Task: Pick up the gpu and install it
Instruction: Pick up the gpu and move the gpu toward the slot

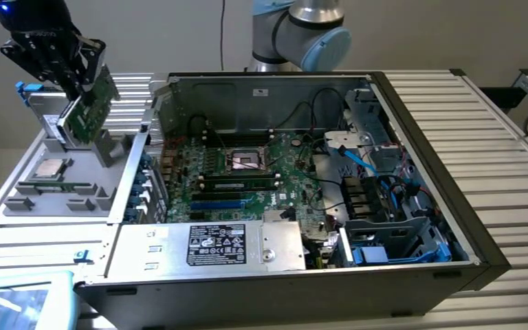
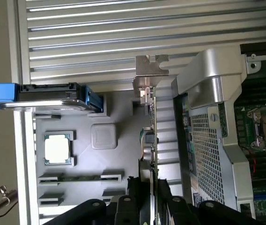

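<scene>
The gpu is a green circuit board held upright and slightly tilted at the exterior view's upper left, over the grey parts tray. My gripper comes down from above and is shut on the card's top edge. In the wrist view the gpu appears edge-on, its silver bracket at the far end, with my black fingers pressed on either side. The card's lower edge is close to the tray's stand; I cannot tell whether they touch.
The tray carries a processor, a RAM stick and a silver hard drive with blue tabs. The open computer case lies to the exterior view's right, its motherboard and blue slots exposed. The arm's base stands behind.
</scene>
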